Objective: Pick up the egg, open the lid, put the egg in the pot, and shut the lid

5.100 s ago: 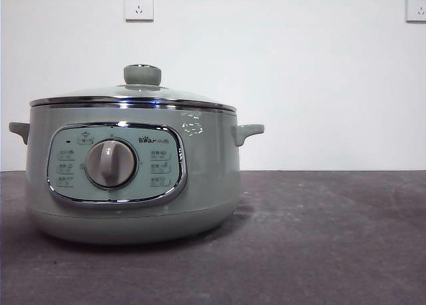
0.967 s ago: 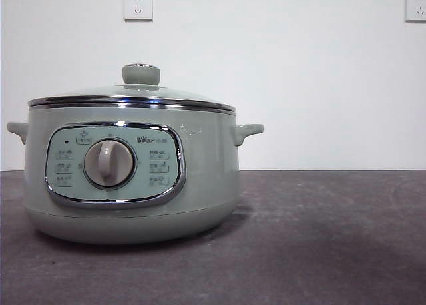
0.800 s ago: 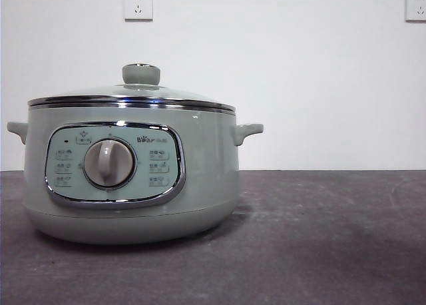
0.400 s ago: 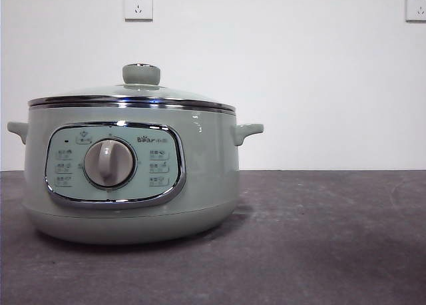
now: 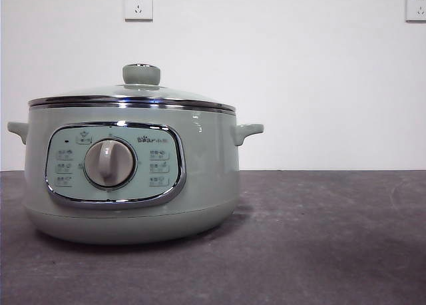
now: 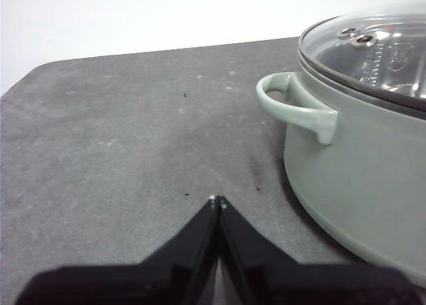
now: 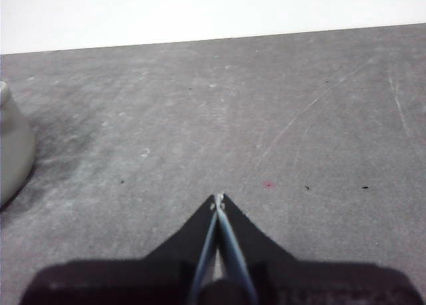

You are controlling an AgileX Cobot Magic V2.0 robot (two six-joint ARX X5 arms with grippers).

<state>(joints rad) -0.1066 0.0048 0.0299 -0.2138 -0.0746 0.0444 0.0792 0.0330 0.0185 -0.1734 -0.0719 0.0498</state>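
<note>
The pale sage-green pot (image 5: 133, 178) stands at the left of the dark table, panel and dial facing the front view. The glass lid (image 5: 133, 95) with its green knob (image 5: 141, 74) sits closed on it. The egg is not in view in any frame. My left gripper (image 6: 217, 202) is shut and empty, low over the table beside the pot (image 6: 359, 172) and its side handle (image 6: 296, 105); the lid (image 6: 379, 52) shows there too. My right gripper (image 7: 218, 198) is shut and empty over bare table, with the pot's edge (image 7: 12, 152) off to one side.
The dark grey table (image 5: 319, 238) runs to a white wall with two sockets (image 5: 138, 5) (image 5: 415, 6). No arm shows in the front view.
Nothing has visibly moved in the last second. A faint reflection on the pot's upper wall seen earlier has faded.
</note>
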